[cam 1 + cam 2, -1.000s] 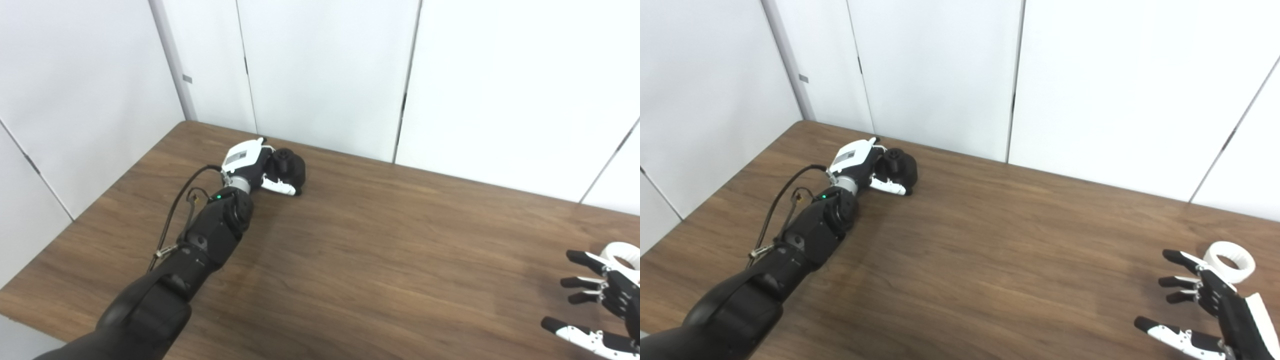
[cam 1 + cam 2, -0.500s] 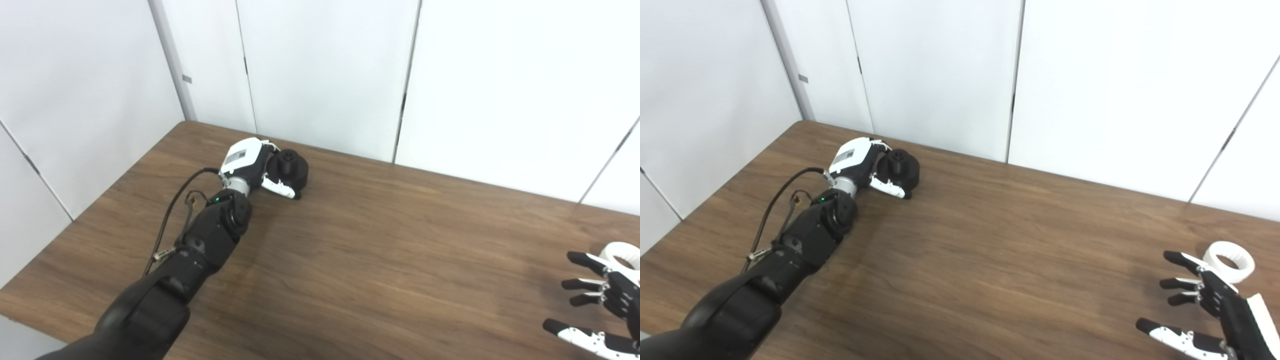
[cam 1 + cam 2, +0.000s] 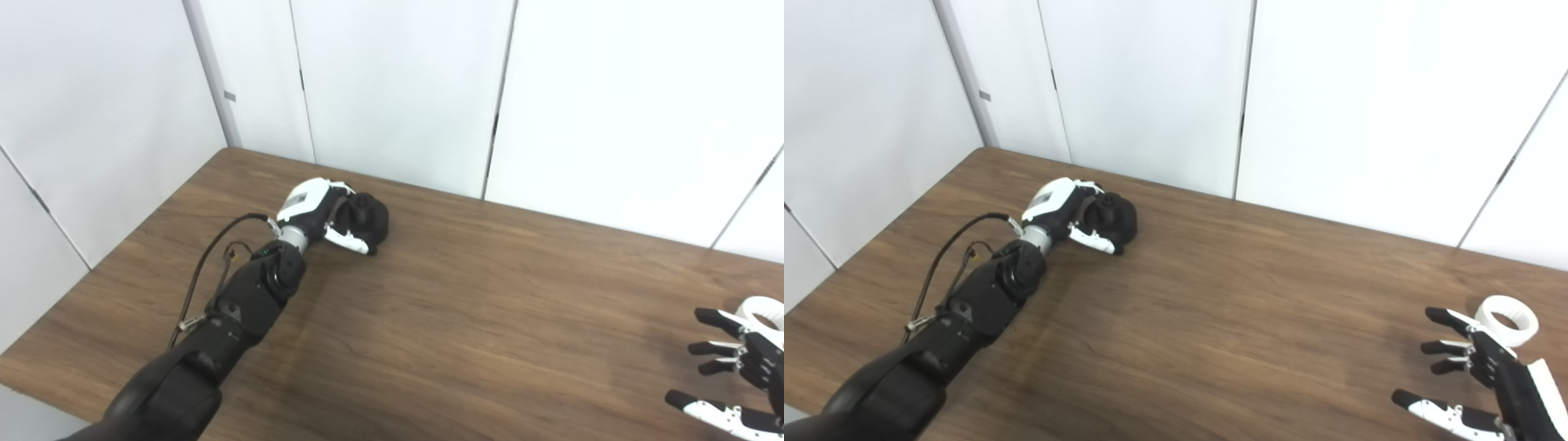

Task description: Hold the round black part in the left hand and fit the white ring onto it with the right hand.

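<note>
My left hand (image 3: 318,211) is far out on the brown table (image 3: 465,318), near its back left corner. It is shut on the round black part (image 3: 367,218), which has a small knob on top; its fingers wrap the part's side. The white ring (image 3: 1507,317) lies flat on the table at the far right. My right hand (image 3: 1482,373) is open with fingers spread, just in front of and to the left of the ring, apart from it. In the left eye view the ring (image 3: 762,309) is cut by the frame edge.
White wall panels (image 3: 398,86) stand close behind the table's back edge and along its left side. A thin black cable (image 3: 208,269) loops beside my left forearm.
My left hand has moved right and toward me with the black part in it. My right hand and the ring have stayed where they were.
</note>
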